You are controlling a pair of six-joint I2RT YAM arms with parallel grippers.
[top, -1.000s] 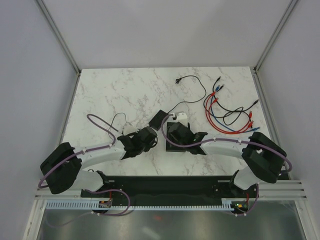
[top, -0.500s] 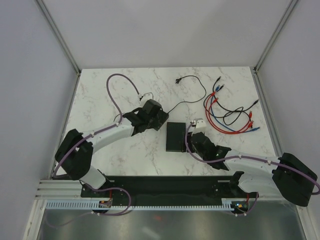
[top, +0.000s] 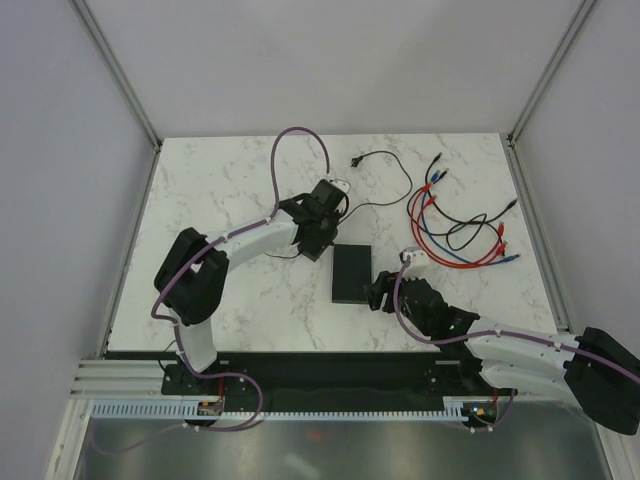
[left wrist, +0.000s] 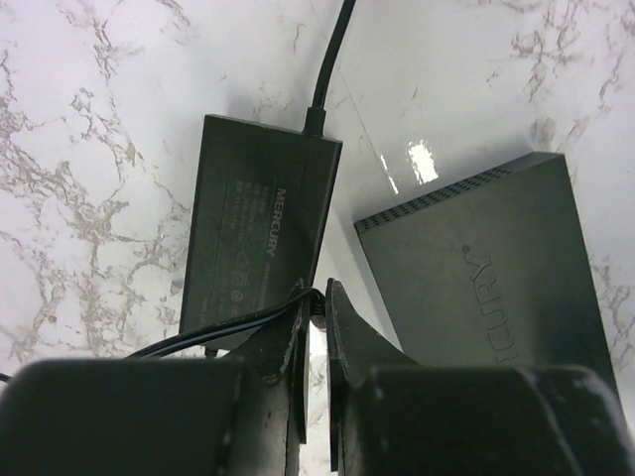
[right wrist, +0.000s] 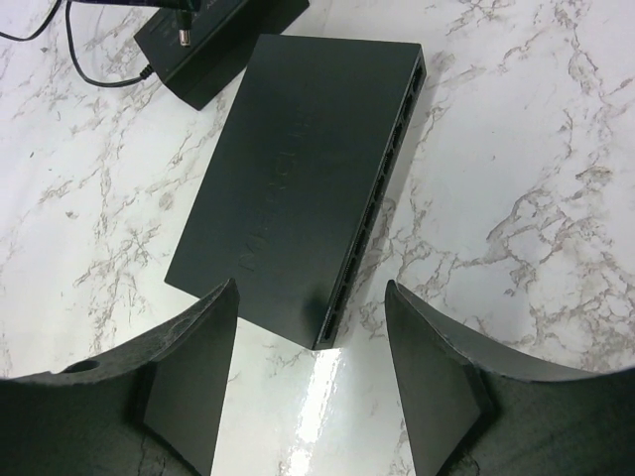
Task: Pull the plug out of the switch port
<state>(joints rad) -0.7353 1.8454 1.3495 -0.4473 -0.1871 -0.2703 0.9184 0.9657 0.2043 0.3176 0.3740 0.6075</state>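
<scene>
From above, the switch (top: 350, 273) is lying on the table (top: 220, 190). The left wrist camera is showing the left gripper (left wrist: 316, 302) pinching a thin, limp cord (left wrist: 223, 327) by the smaller black box (left wrist: 260, 223). The right wrist camera is showing the right gripper (right wrist: 310, 290) spread wide at the switch's corner and the likely plug (right wrist: 181, 16) held up apart from its ports; its stiff body seems a surer hold than the cord.

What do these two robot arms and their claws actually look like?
The left arm and right arm have white tube-like segments joined by chunky black joints, with a purple cable looping along each. The left gripper and right gripper are black, each with two plain, dark, wedge-shaped fingers. No markings show on them.
</scene>
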